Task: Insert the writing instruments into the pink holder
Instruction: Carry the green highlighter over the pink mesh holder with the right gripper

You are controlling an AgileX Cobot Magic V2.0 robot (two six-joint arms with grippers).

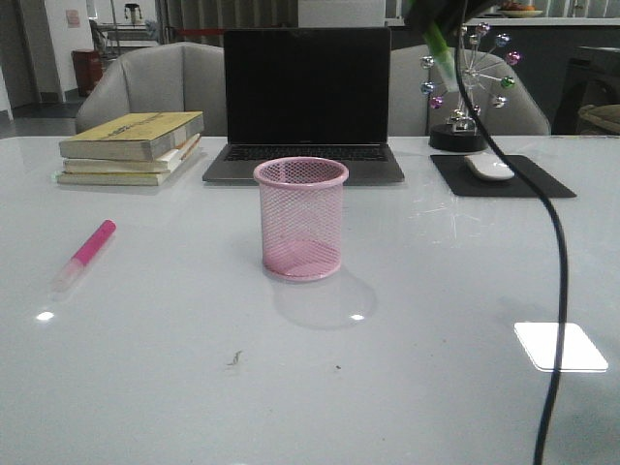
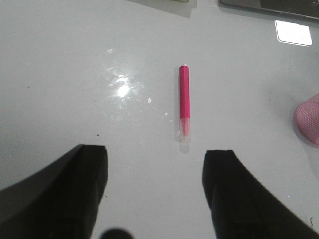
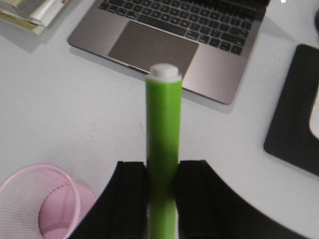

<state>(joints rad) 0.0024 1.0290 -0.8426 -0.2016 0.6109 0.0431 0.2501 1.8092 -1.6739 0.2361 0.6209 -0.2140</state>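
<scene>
2 thick highlighter markers are in view, and neither is in the round pink wire-mesh pen cup (image 1: 300, 218), which stands upright and empty near the middle of the glossy white table (image 1: 174, 368).

The bright pink highlighter marker (image 1: 85, 254) lies flat on the table well to the left of the cup, its clear cap end nearer the front edge. Bare tabletop surrounds it on all sides. In the left wrist view the left gripper (image 2: 154, 194) hangs above the table with its 2 black fingers (image 2: 75, 189) spread wide apart, holding nothing, the pink marker (image 2: 184, 102) just beyond them and the cup's mesh (image 2: 309, 122) showing at the frame edge.

The right gripper (image 3: 162, 199) is clamped on the lime green highlighter marker (image 3: 163, 144), which runs out past the fingers to a whitish end. In the front view this marker (image 1: 441, 48) is high in the air, behind and to the right of the cup, tilted, partly hidden by the dark arm. A black cable (image 1: 557, 242) hangs from that arm down the right side.

Behind the cup sits an open grey laptop (image 1: 305, 97), close to its rim in the front view. A stack of yellowish books (image 1: 131, 147) lies at back left. At back right are a black mouse pad (image 1: 504, 176) with a white mouse (image 1: 489, 167), and a small ornament with coloured balls (image 1: 467, 87). The front half of the table is open.
</scene>
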